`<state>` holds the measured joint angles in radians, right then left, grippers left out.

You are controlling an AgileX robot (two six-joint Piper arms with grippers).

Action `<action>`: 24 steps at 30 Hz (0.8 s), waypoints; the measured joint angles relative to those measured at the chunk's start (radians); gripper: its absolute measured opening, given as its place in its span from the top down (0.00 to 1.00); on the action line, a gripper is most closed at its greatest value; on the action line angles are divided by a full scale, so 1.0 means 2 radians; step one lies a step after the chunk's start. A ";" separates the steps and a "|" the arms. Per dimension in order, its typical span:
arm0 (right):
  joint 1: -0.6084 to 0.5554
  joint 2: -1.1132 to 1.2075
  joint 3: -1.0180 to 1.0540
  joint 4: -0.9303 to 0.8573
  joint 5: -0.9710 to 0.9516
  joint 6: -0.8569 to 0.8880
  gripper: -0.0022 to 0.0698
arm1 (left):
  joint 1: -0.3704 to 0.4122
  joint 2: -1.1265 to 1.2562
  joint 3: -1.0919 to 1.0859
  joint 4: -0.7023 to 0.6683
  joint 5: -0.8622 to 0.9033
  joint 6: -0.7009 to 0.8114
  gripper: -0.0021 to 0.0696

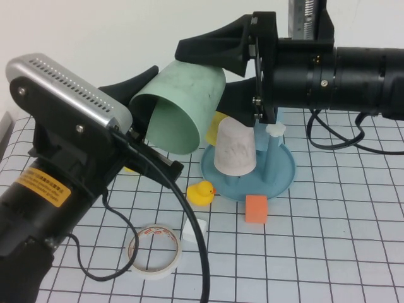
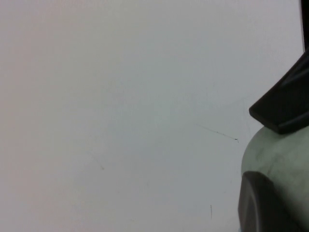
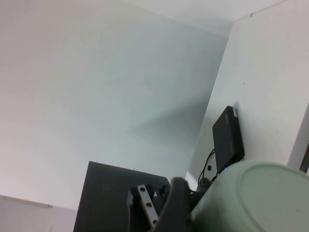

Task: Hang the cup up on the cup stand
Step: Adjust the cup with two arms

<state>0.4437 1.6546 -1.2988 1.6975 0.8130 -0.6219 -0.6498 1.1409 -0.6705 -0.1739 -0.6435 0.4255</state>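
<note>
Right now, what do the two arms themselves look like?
Left arm: black body, ribbed silver housing, yellow warning label, loose black cable, black end effector. Right arm: black ridged cylinder with screws, trailing black cable, black wedge-fingered end effector.

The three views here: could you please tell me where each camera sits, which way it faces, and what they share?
High view: raised on the robot's side, angled down at the cup stand; shows left gripper shut on the cup, right gripper open around it.
Left wrist view: on the left arm, facing a blank wall; fingers show.
Right wrist view: on the right arm, facing upward at a wall corner; one finger shows.
Shared: all see the cup.
</note>
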 joint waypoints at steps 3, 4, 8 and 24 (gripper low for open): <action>0.007 0.000 0.000 0.000 -0.001 0.000 0.11 | 0.000 0.000 0.000 0.005 -0.001 -0.012 0.96; 0.009 0.000 0.000 0.000 -0.005 0.000 0.11 | 0.000 0.000 0.000 0.005 -0.002 -0.016 0.96; 0.019 0.000 -0.001 0.004 -0.025 0.001 0.11 | 0.000 0.010 0.000 0.003 -0.019 -0.022 0.96; 0.026 0.000 -0.001 0.002 -0.032 -0.008 0.14 | 0.000 0.024 0.000 -0.002 -0.031 -0.024 0.85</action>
<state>0.4953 1.6546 -1.3004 1.7022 0.7496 -0.6385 -0.6498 1.1892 -0.6705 -0.1776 -0.7063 0.3780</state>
